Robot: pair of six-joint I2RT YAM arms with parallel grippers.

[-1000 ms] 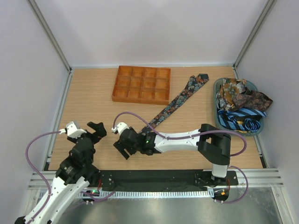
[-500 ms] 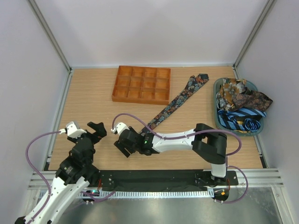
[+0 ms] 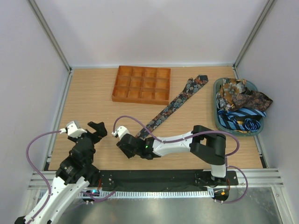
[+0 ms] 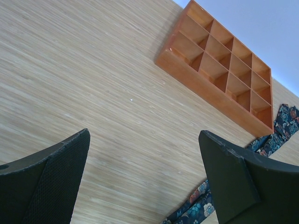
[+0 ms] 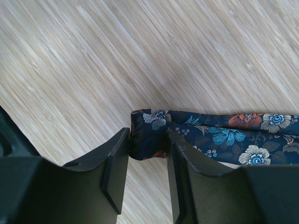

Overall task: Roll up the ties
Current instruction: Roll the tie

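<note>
A dark floral tie (image 3: 177, 100) lies diagonally on the table, its wide pointed end at the back right. My right gripper (image 3: 126, 145) is closing on its narrow end, low over the table. In the right wrist view the folded end of the tie (image 5: 154, 135) fills the gap between the fingers (image 5: 148, 156). My left gripper (image 3: 96, 130) is open and empty over bare wood at the front left. In its wrist view (image 4: 145, 179) the tie (image 4: 196, 210) shows beside the right finger. More ties (image 3: 240, 100), floral and blue striped, lie heaped in a basket.
An orange gridded tray (image 3: 141, 84) stands at the back centre and also shows in the left wrist view (image 4: 219, 65). A grey-green basket (image 3: 217, 119) sits at the right edge. White walls with metal posts enclose the table.
My right gripper has moved slightly down, closing on the tie's narrow end. Its elbow has shifted left. The left arm has not moved.
</note>
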